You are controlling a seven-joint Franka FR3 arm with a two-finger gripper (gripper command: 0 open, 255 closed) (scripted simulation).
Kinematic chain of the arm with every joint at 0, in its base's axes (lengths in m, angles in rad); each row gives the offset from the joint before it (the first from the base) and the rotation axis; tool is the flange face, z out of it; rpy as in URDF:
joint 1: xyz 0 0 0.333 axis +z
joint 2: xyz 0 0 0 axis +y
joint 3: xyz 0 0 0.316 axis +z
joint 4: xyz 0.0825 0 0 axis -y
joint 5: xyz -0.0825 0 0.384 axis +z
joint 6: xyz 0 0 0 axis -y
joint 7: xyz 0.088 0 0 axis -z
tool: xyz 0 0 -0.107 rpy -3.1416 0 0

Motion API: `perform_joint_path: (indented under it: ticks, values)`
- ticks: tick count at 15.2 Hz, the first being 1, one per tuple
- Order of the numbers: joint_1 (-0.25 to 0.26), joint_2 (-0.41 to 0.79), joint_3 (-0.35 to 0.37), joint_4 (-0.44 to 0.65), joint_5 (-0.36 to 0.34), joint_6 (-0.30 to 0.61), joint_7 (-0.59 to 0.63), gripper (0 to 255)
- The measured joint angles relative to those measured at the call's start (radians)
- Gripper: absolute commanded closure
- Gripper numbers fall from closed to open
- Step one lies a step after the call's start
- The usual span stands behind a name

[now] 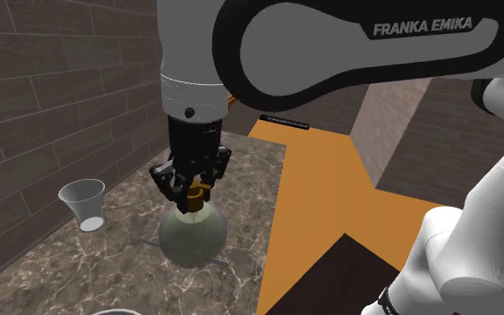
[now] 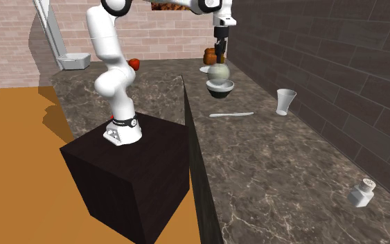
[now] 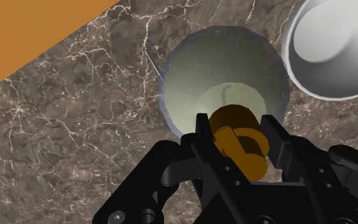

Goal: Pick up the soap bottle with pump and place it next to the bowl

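Amber pump [image 3: 241,149] of the pale round soap bottle [image 1: 192,234] is sitting clasped between the black gripper's [image 3: 236,127] fingers, just beside the bowl [image 3: 352,73]; the white arm [image 1: 330,45] is showing "FRANKA EMIKA".

A home kitchen, by the look of it. A long counter [image 2: 290,173] of dark veined stone runs along a wall [image 2: 339,48] of long dark tiles, and a pale brick wall [image 2: 20,35] closes the far end. Kitchen things stand on the counter: a white cup [image 2: 285,101], a bowl [image 2: 220,87], a small shaker [image 2: 361,193] with a holed top, a slim utensil [image 2: 231,114] lying flat, and a brown pot [image 2: 210,55] near the far wall. Beside the counter lies a plain orange floor [image 2: 13,125].
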Motion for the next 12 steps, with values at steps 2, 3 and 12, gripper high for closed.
perform_joint_path:
  ticks: [2,3,12]
  values:
    - [0.0,0.004,0.001,-0.023,-0.002,0.027,0.001,255]
    - [0.0,0.003,0.0,-0.036,-0.001,0.039,0.0,255]
    - [0.003,0.02,0.005,-0.14,-0.01,0.158,0.011,255]
